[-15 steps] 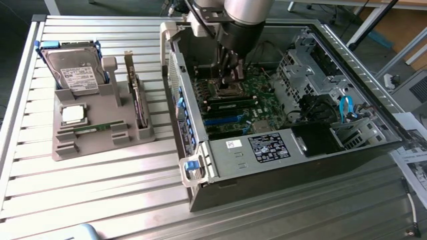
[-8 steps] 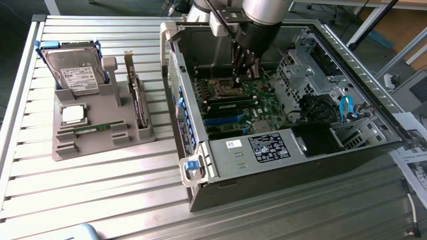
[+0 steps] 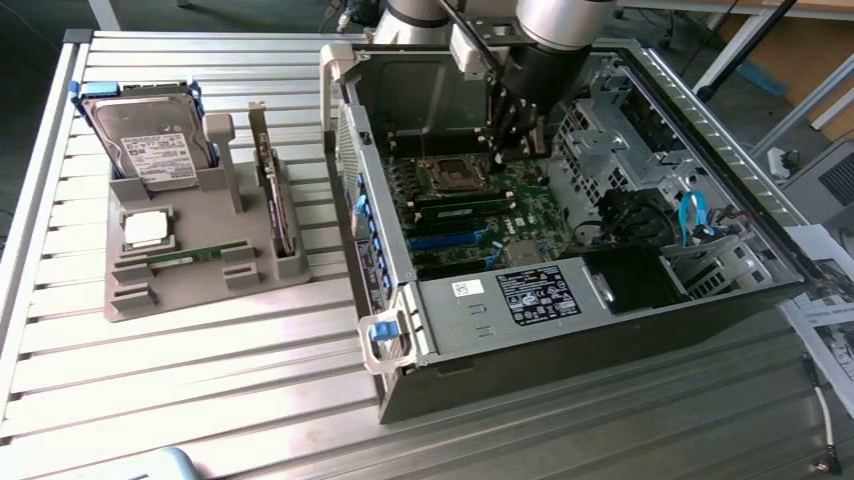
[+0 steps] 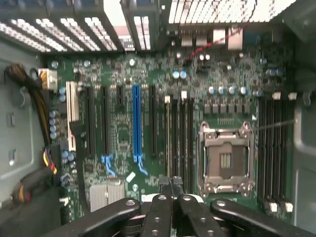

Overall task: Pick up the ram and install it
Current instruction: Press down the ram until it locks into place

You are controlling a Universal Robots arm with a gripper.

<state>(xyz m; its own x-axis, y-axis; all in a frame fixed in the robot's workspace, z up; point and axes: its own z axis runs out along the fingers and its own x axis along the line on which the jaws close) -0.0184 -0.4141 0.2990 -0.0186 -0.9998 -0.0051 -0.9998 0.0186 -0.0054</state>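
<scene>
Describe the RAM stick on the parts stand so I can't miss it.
Find the grey parts stand on the exterior view's left of the open case. Near its front, beside the square silver processor, lies the ram: the only thin green strip there.

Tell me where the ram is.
In the exterior view the ram lies on the gray holder at the view's left, beside the square processor chip, outside the computer case.

A ribbed metal table (image 3: 200, 350) is carrying a grey parts holder (image 3: 200, 285) at the exterior view's left and an open computer case (image 3: 561, 300) at centre right, with papers (image 3: 827, 320) lying at the right edge
</scene>
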